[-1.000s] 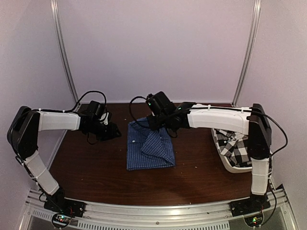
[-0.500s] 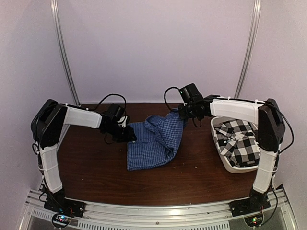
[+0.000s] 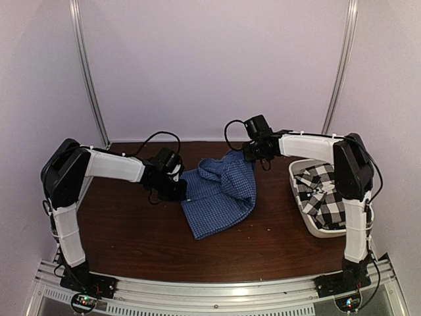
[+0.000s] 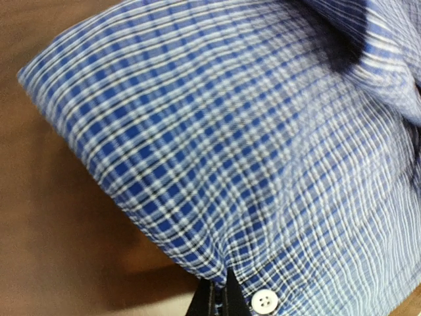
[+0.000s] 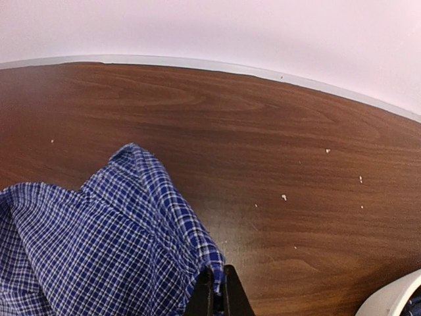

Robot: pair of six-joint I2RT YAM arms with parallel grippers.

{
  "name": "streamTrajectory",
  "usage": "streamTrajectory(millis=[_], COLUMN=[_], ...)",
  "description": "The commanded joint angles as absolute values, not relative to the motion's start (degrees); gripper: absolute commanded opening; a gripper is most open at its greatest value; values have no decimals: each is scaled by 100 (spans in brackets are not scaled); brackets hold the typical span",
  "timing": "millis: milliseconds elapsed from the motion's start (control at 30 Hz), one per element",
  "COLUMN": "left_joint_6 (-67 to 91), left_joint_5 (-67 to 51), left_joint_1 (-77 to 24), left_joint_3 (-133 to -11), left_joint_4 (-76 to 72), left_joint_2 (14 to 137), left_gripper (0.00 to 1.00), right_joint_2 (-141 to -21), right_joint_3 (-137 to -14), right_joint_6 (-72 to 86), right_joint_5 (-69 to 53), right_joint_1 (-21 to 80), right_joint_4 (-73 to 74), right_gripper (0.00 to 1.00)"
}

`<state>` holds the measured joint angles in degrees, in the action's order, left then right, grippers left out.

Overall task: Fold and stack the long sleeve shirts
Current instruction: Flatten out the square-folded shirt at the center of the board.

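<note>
Dark wooden table (image 3: 131, 237) against pale lilac walls (image 3: 210, 66).

The top camera looks down on the bench (image 3: 131, 243) from behind. Both wrist cameras sit close (near cloth level), sharing the blue shirt (image 3: 220, 191).

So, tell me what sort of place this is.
Probably a robot test booth: a left arm and right arm bolted to a metal rail, plain pale walls close around the table, a blue shirt between them.
</note>
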<state>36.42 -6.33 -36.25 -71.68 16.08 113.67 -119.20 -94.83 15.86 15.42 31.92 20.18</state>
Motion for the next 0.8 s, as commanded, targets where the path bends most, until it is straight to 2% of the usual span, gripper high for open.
streamTrajectory(millis=[0, 200, 400, 467, 567, 633, 700, 767], left_joint_6=[4038, 4795, 5234, 5247, 5214, 5168, 5134, 5090], left_joint_5=[-298, -88, 110, 26, 0, 0, 54, 185], left_joint_1=[-3968, -4703, -5442, -5544, -5652, -5660, -5660, -5655], left_joint_3=[-6600, -5903, -5743, -5808, -5968, -6059, -6140, -6217], left_joint_4=[1821, 1936, 2001, 2001, 2125, 2284, 2509, 2692], left_joint_2=[10461, 9628, 9412, 9396, 9349, 9235, 9066, 8887], left_gripper=[0, 0, 0, 9, 32, 39, 46, 48], right_joint_2=[-12451, -13358, -14125, -14345, -14559, -14570, -14496, -14366], right_joint_3=[-10177, -11312, -12253, -12586, -12998, -13156, -13218, -13236], right_joint_6=[1308, 1039, 815, 694, 592, 545, 500, 476], right_joint_5=[1447, 1199, 630, 488, 355, 357, 330, 341], right_joint_1=[3125, 3103, 3111, 3110, 3111, 3111, 3111, 3124], right_joint_4=[1754, 1629, 1539, 1585, 1725, 1824, 1918, 2033], right_gripper=[0, 0, 0, 0, 2, 10, 28, 47])
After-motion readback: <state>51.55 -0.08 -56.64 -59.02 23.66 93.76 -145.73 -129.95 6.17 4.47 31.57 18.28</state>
